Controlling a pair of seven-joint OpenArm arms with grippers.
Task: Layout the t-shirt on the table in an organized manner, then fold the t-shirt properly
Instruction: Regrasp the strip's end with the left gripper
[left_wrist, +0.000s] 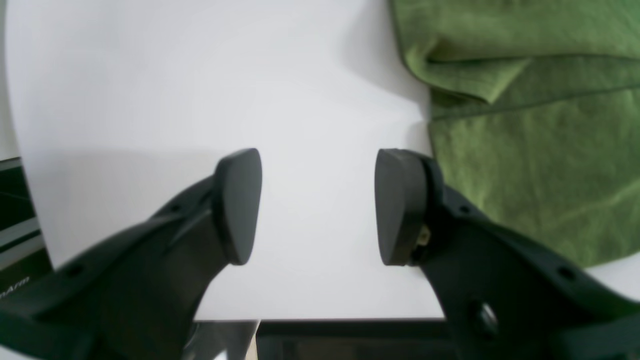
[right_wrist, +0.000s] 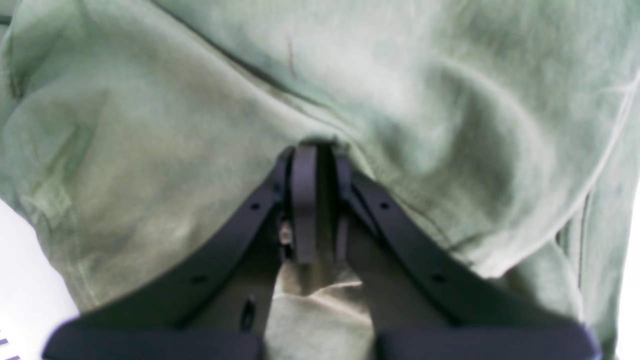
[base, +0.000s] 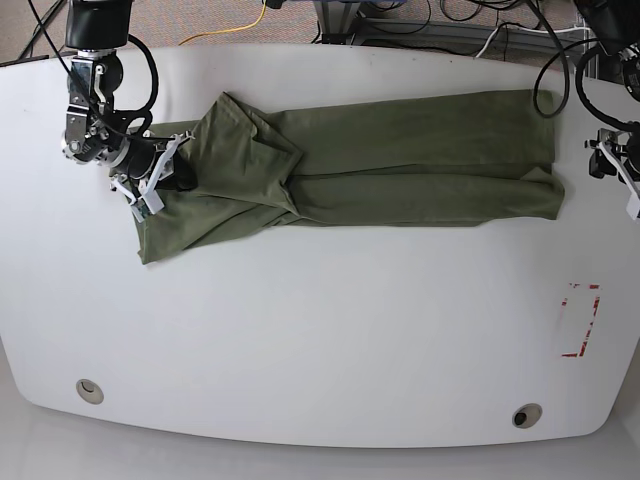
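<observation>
The olive-green t-shirt (base: 400, 160) lies in a long, lengthwise-folded band across the far half of the white table (base: 320, 340), with a bunched flap near its left end. My right gripper (base: 168, 176) is at that left end, shut on a pinch of the fabric. In the right wrist view the right gripper (right_wrist: 322, 155) has cloth between its pads, and the t-shirt (right_wrist: 150, 125) fills the frame. My left gripper (left_wrist: 320, 207) hovers open over bare table (left_wrist: 200, 90), just beside the t-shirt's (left_wrist: 530, 150) edge. In the base view the left gripper (base: 618, 165) sits past the shirt's right end.
A small red-marked rectangle (base: 580, 320) is on the table at the right. Two round metal grommets (base: 89, 390) (base: 526, 414) sit near the front edge. Cables (base: 480, 40) run behind the table's far edge.
</observation>
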